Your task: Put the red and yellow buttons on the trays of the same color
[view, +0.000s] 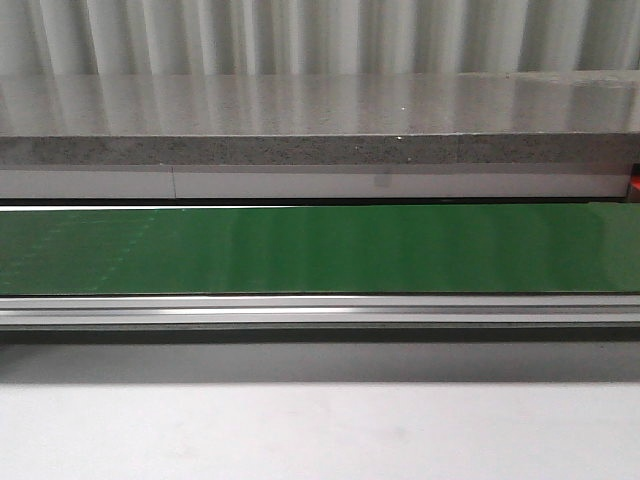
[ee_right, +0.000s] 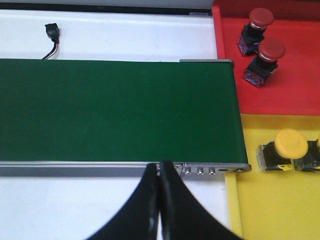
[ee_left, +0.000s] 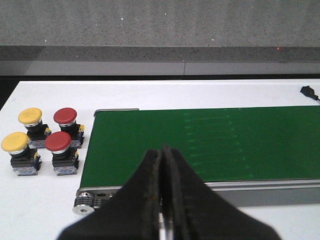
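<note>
Fingers of the left gripper are pressed together on nothing, poised above the near rail at the left end of the green conveyor belt; the right gripper is likewise closed and empty at the belt's opposite end. Beyond the left gripper, at about 10 o'clock, four buttons wait on the white table: two yellow buttons and two red buttons, tightly grouped. Off the right end, the yellow tray already holds a yellow button, with another cut off at the frame edge, and farther off the red tray holds two red buttons. Judged next step: open the left jaws fully, descend over the nearest button's cap, and grip squarely so neighbours are not nudged.
</note>
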`<action>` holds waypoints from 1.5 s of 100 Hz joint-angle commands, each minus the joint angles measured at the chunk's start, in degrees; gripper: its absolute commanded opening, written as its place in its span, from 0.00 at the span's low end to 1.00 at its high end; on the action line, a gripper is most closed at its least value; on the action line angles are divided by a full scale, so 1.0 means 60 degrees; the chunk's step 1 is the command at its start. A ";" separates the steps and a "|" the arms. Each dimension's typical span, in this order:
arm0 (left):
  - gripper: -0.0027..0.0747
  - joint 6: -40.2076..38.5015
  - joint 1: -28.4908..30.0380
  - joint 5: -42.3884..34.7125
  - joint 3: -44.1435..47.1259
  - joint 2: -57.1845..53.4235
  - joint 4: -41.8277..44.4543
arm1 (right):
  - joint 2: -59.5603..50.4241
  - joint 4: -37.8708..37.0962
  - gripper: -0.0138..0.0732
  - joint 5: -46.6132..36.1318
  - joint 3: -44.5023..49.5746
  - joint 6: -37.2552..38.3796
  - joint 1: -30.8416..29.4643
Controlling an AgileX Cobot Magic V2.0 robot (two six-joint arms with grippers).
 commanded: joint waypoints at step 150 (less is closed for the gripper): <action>0.87 -0.2810 0.0173 -0.0754 -0.0199 0.1023 0.2199 | -0.0043 -0.0079 0.08 -0.0490 -0.0243 -0.0110 0.0016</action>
